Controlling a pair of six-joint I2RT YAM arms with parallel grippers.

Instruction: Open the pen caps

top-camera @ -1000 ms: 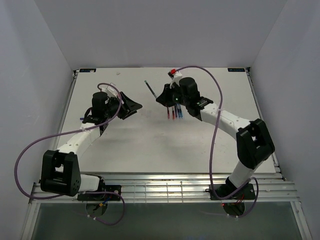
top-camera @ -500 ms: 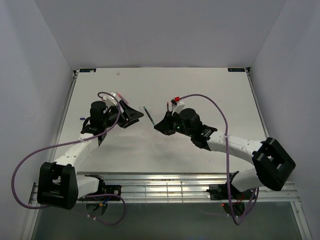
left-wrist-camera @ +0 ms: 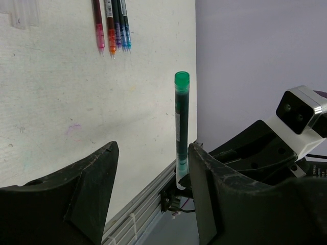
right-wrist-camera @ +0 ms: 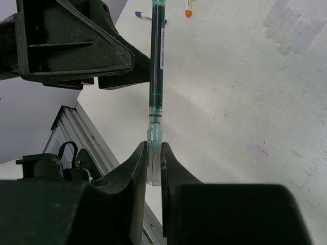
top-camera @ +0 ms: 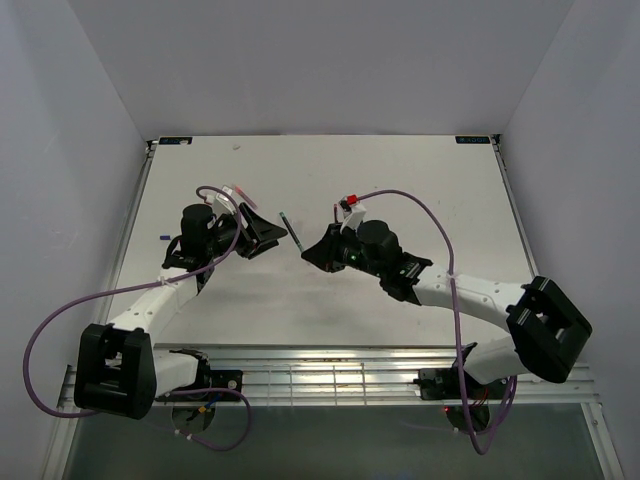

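Observation:
My right gripper (right-wrist-camera: pixel 154 145) is shut on the clear cap (right-wrist-camera: pixel 155 153) of a green pen (right-wrist-camera: pixel 157 61), holding it above the table. The pen's barrel points away toward my left gripper (right-wrist-camera: pixel 76 46). In the left wrist view the green pen (left-wrist-camera: pixel 181 127) stands between the fingers of my open left gripper (left-wrist-camera: pixel 153 146), close beside the right finger (left-wrist-camera: pixel 204 173) and clear of the left one. From above, the pen (top-camera: pixel 291 229) bridges the left gripper (top-camera: pixel 276 228) and right gripper (top-camera: pixel 308 250) at mid-table.
Several pens (left-wrist-camera: pixel 112 25) in pink, orange and blue lie side by side on the white table (left-wrist-camera: pixel 61 102). Clear tubes (right-wrist-camera: pixel 294 25) lie flat on the table. An orange piece (right-wrist-camera: pixel 188 7) and a purple piece (right-wrist-camera: pixel 143 16) lie farther off. A metal rail (top-camera: pixel 330 375) runs along the near edge.
The right arm has swung from the back of the table toward the near left, carrying the green pen up to the left gripper. The left gripper has shifted slightly toward it.

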